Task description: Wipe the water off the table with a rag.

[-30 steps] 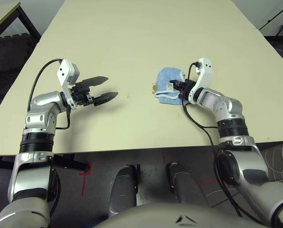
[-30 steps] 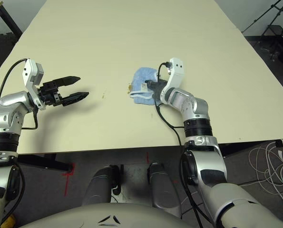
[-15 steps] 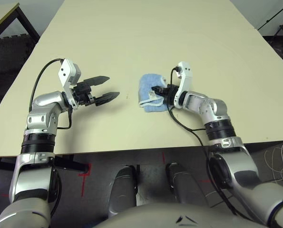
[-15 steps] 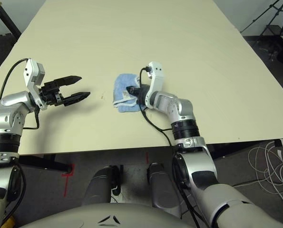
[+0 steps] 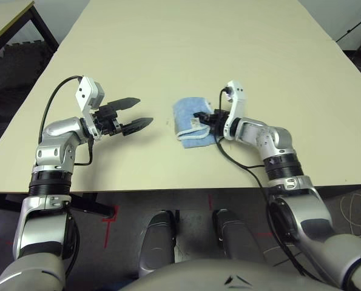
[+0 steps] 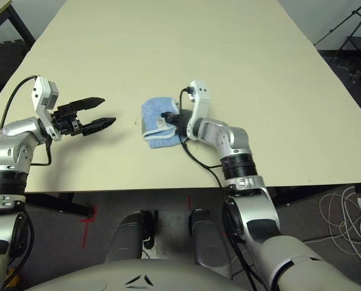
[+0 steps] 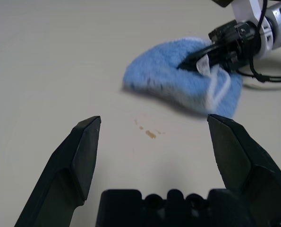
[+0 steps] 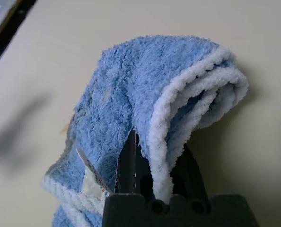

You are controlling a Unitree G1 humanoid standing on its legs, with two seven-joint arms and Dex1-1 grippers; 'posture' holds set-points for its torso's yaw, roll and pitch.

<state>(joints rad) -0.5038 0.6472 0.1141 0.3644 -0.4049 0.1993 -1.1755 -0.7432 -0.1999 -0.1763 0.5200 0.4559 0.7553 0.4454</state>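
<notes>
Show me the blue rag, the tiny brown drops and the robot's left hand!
blue rag [image 8: 152, 71]: right wrist view, on its fluffy folded top
brown drops [image 7: 150, 134]: left wrist view, on the biggest drop
left hand [image 5: 138, 114]: left eye view, midway between its fingertips

Folded light blue terry rag with white hem on cream surface, right tool gripping it, left tool open, well apart from the rag

On the table, pale cream and smooth, I see the rag, light blue, folded, with white hem and small white tag. Beside it I see the water, few small orange-brown spots.
</notes>
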